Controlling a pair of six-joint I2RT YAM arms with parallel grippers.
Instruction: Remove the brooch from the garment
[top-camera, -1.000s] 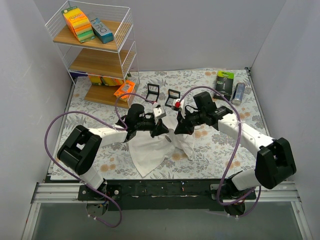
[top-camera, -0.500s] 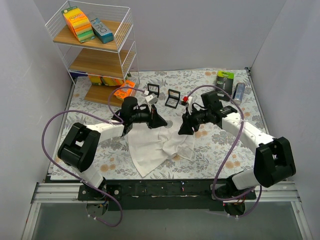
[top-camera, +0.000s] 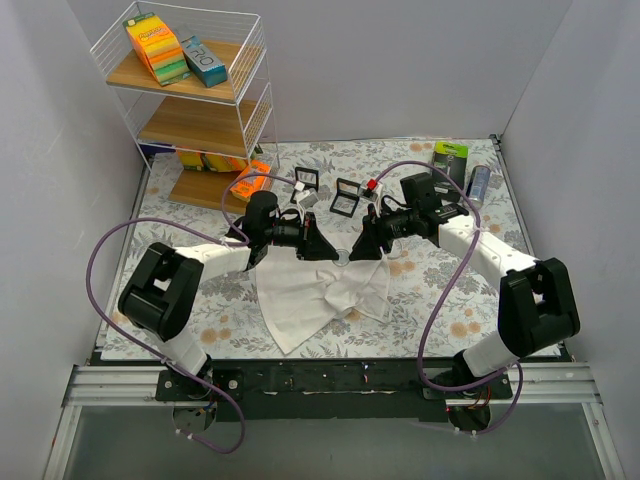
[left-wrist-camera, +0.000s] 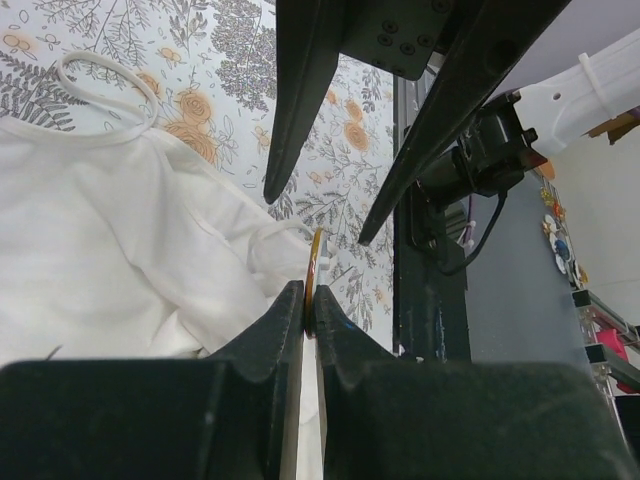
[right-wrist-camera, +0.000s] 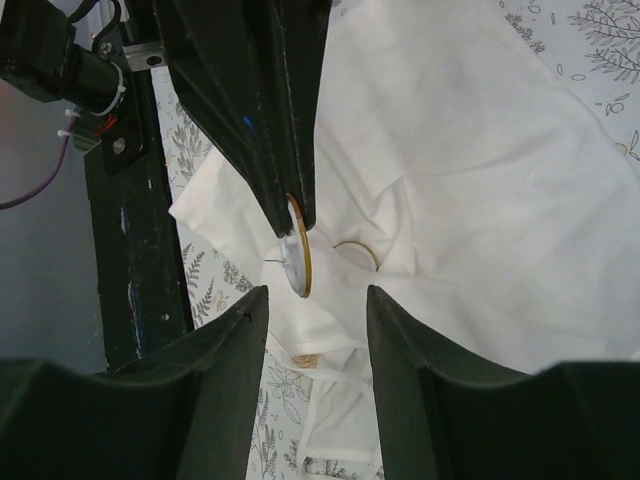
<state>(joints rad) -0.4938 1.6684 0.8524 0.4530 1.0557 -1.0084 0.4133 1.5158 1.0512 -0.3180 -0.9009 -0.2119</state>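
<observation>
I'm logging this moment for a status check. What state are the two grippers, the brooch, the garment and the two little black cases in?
Left gripper: shut on the brooch.
Right gripper: open, holding nothing.
Garment: lying crumpled.
Brooch: pinched edge-on, pin bare, seemingly clear of the garment.
Left black case: open.
Right black case: open.
</observation>
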